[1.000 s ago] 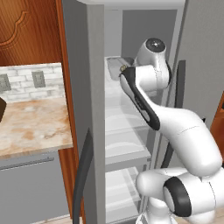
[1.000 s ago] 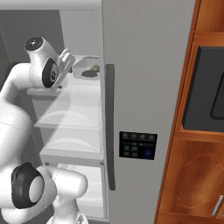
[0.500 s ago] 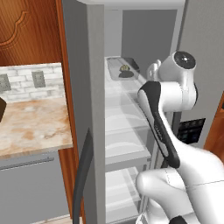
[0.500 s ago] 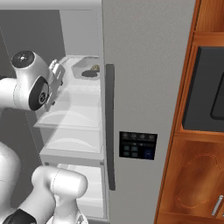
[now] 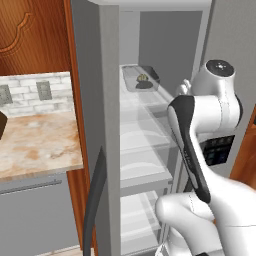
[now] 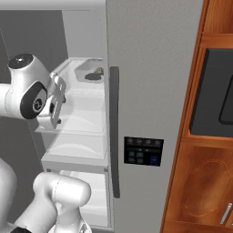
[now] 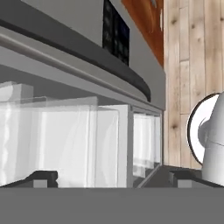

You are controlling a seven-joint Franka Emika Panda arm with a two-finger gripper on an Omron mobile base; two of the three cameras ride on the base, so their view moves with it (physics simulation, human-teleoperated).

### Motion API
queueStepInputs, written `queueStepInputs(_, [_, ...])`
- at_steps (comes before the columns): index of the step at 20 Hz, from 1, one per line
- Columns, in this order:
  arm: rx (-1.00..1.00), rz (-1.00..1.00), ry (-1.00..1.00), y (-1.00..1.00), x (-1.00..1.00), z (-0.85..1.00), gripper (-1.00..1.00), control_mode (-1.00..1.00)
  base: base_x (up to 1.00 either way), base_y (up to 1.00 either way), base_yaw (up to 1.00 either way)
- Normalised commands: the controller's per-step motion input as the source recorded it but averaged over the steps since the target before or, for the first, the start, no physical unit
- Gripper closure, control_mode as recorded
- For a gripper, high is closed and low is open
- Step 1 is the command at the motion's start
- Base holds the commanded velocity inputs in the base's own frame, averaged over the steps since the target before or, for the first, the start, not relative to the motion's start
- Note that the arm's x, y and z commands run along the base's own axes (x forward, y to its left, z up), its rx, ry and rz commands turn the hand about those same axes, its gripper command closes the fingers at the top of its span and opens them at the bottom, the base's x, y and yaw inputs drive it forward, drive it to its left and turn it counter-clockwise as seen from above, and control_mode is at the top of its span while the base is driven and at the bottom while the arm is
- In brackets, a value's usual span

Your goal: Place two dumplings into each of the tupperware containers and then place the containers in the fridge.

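Hand wide open and empty beside the open fridge

The hand (image 6: 58, 102) sits with its two fingers spread as far apart as they go and nothing between them, just at the front edge of the fridge's (image 6: 150, 68) pale shelves (image 6: 82, 118). In the hand view the two dark fingertips (image 7: 41, 177) stand well apart in front of clear drawer fronts. On the top shelf, toward its back edge, rests a clear container (image 5: 141, 80) with a dumpling (image 5: 142, 77) in it; the right base view shows this container (image 6: 91, 72) too. The closed fridge door carries a black panel (image 6: 143, 151). A marbled bench (image 5: 37, 142) lies left of the fridge, with wooden cabinets (image 6: 205, 182) to the right.
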Motion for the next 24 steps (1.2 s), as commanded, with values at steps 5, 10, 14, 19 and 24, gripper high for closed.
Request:
queueStepInputs(5, [-0.18,0.31,0.25,-0.20,-0.35,-0.04,-1.00,-1.00,0.00,0.00,0.00])
queueStepInputs(10, [0.00,0.62,0.09,-0.07,-0.63,-0.04,-1.00,-1.00,0.00,0.00,0.00])
queueStepInputs(14, [-0.07,0.57,0.00,-0.05,-0.53,-0.02,-1.00,-1.00,0.00,0.00,0.00])
queueStepInputs(19, [-0.11,0.37,-0.04,-0.08,-0.23,0.00,-1.00,-1.00,0.00,0.00,0.00])
queueStepInputs(24, [-0.12,0.28,0.01,0.00,0.00,0.00,-1.00,-1.00,0.00,0.00,0.00])
